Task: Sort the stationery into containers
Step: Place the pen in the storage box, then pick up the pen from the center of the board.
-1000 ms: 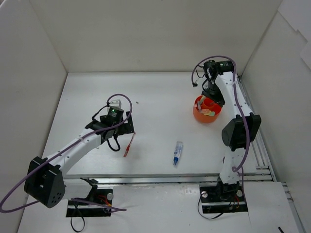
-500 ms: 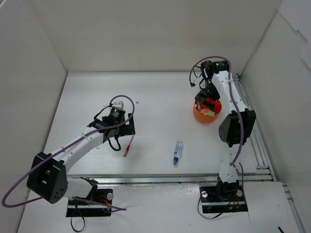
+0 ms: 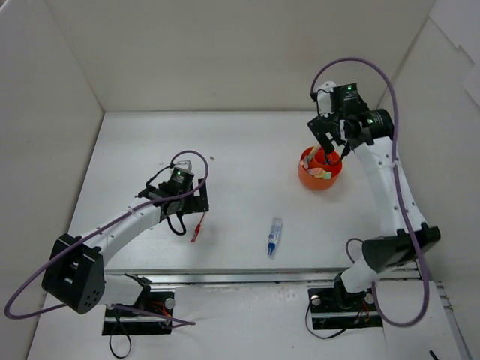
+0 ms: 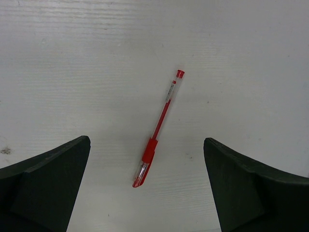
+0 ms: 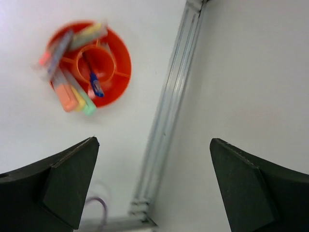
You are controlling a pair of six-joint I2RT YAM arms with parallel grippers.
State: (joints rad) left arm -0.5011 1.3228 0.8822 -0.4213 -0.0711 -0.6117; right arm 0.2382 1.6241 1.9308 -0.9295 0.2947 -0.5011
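Note:
A red pen (image 4: 159,125) lies on the white table, and my left gripper (image 4: 146,139) hovers open above it with the pen's tip end between the two fingers. From above, the left gripper (image 3: 196,207) sits just behind the red pen (image 3: 199,223). The round orange cup (image 5: 123,53) holds orange, yellow and green markers (image 5: 72,99) and a blue pen (image 5: 95,84). My right gripper (image 5: 154,139) is open and empty, raised above and beside the cup (image 3: 306,178). A blue-capped clear pen (image 3: 274,236) lies loose on the table's near middle.
A metal rail (image 5: 169,111) runs along the table's right edge next to the cup. White walls (image 3: 45,112) enclose the table on the left, back and right. A purple cable (image 3: 352,64) loops over the right arm.
The right gripper has opened over the cup and lifted away from it, its arm swinging up and right. The left gripper has edged closer to the red pen.

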